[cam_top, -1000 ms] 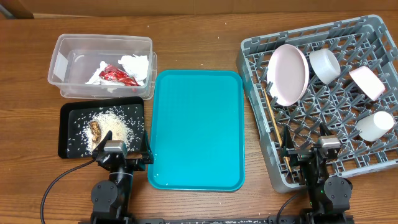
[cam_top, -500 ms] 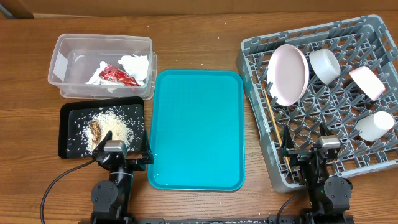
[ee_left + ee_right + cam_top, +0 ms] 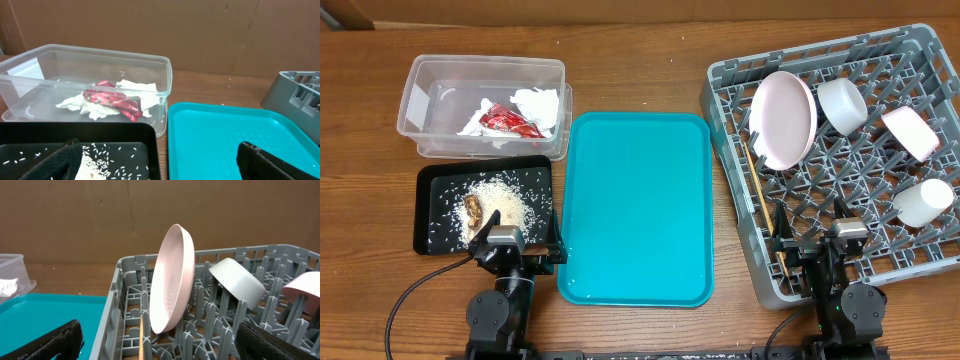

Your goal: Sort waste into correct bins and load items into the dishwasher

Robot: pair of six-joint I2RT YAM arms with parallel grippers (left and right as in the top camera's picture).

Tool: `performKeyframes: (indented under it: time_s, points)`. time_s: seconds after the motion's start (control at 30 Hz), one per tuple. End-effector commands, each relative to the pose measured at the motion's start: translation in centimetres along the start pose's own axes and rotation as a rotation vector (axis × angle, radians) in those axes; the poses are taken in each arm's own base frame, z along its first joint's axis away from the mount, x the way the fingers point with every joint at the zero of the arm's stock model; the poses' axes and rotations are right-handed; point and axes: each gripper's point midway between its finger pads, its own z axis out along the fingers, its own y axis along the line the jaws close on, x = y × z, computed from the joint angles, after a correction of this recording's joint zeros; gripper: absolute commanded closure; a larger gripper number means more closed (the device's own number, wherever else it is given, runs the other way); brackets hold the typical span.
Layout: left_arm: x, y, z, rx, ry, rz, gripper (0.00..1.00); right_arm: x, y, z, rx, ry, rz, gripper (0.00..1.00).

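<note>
Left fingers: the dark pads (image 3: 59,161) stand spread as wide as they go, with nothing between them and nothing visibly touched.
Left gripper: the left gripper (image 3: 520,235) sits at the near edge of the table, one finger over the black tray's near side, the other over the teal tray's left rim.
Right fingers: these pads (image 3: 47,339) are likewise fully apart, holding nothing.
Right gripper: the right gripper (image 3: 809,222) hovers over the near part of the dish rack, just right of the chopsticks.
Black tray: the shallow black tray (image 3: 425,215) lies just ahead of the left gripper; it holds a heap of loose rice grains (image 3: 505,200) and a small brown food scrap (image 3: 473,208) at the heap's left edge.
Clear tub: the clear plastic tub (image 3: 420,75) stands just beyond the black tray, holding crumpled white napkins (image 3: 538,103) and a red crinkled wrapper (image 3: 507,121) lying against them.
Teal tray: the teal tray (image 3: 635,210) lies between the two bins and the rack.
Dish rack: the grey dish rack (image 3: 740,75) stands on the right of the wooden table (image 3: 640,50).
Rack contents: a large pale plate (image 3: 784,118) stands on edge among the pegs; a white bowl (image 3: 842,104) leans tilted to its right; a small pale dish (image 3: 910,132) comes next; a white cup (image 3: 923,202) lies nearer the right side.
Chopsticks: the thin wooden chopsticks (image 3: 760,205) lie along the rack's left side, running from below the plate toward the near edge.
</note>
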Motion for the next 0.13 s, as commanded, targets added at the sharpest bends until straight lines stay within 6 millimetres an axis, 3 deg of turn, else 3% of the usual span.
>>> performKeyframes:
  time_s: [0.0, 0.1]
  points:
    - [-0.20, 0.15, -0.04, -0.009, -0.013, -0.014, 0.00, 0.11, -0.23, 0.01, 0.012, -0.007, -0.004, 0.00]
    - [-0.20, 0.15, -0.04, -0.009, -0.013, -0.014, 0.00, 0.11, -0.23, 0.01, 0.012, -0.007, -0.004, 0.00]
